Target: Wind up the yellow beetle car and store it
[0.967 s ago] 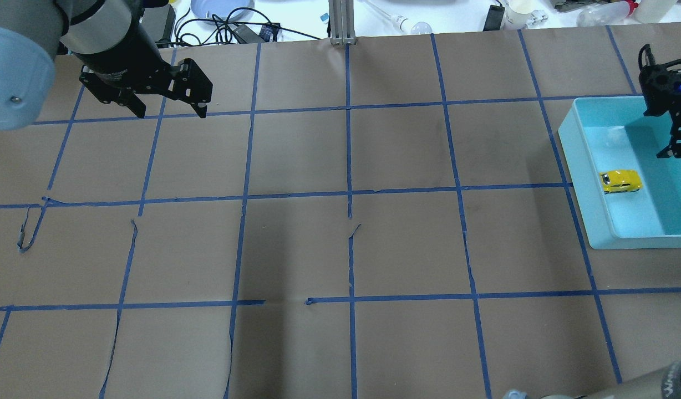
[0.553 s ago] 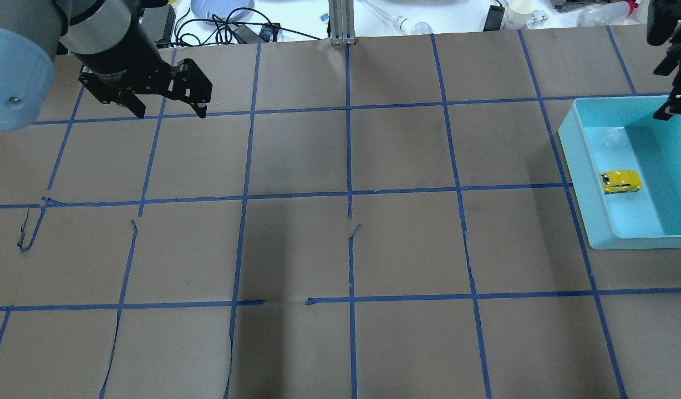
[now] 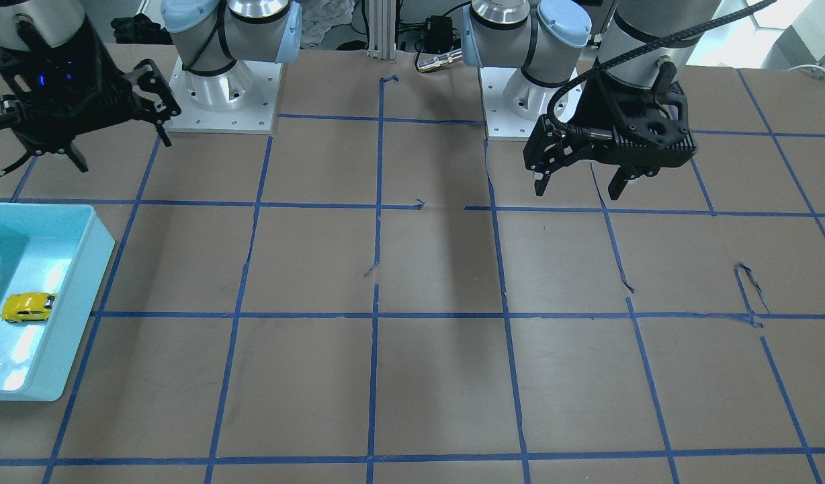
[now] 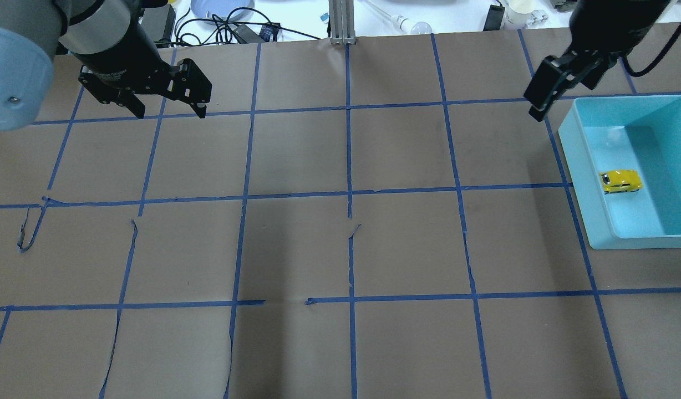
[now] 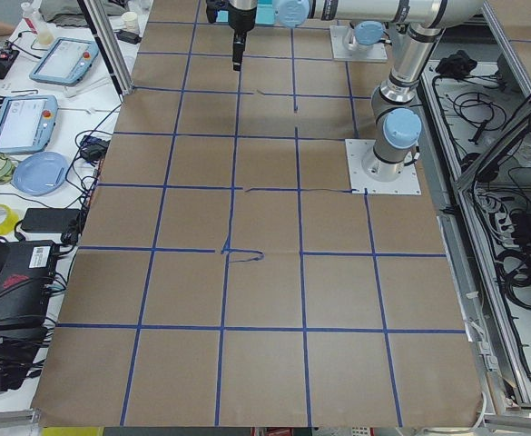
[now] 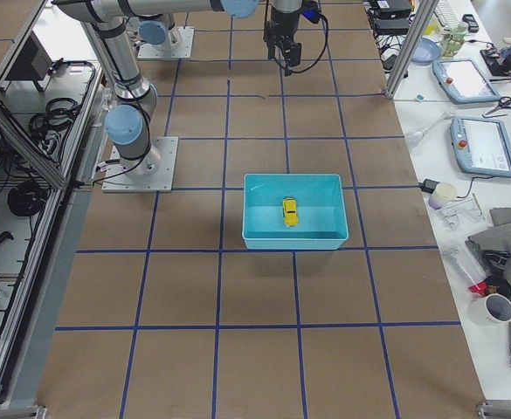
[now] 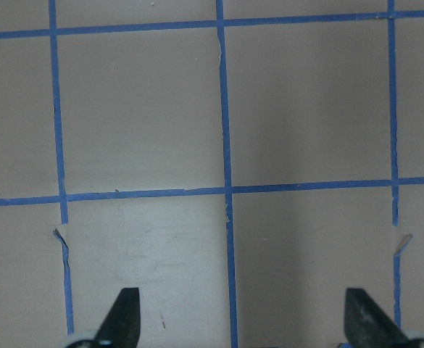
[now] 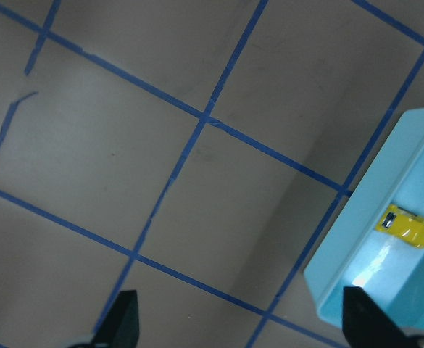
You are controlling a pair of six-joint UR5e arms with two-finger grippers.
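Observation:
The yellow beetle car point(image 4: 620, 181) lies inside the teal bin point(image 4: 566, 145) at the table's right side, near the bin's left wall. It also shows in the front view point(image 3: 28, 307) and in the right wrist view point(image 8: 406, 226). My right gripper point(image 4: 562, 100) is open and empty, held high above the table just to the left of the bin, apart from the car. My left gripper point(image 4: 171, 113) is open and empty over the far left of the table; its wrist view shows only bare paper between the fingertips point(image 7: 123, 319).
Brown paper with a blue tape grid point(image 4: 349, 194) covers the table. Cables and a blue plate point(image 4: 218, 8) lie past the far edge. The two arm bases point(image 3: 221, 94) stand at the robot's side. The bin point(image 3: 93, 296) holds only the car.
My right gripper has risen from well above the bin and swung left past its left wall. The car and my left arm have not moved.

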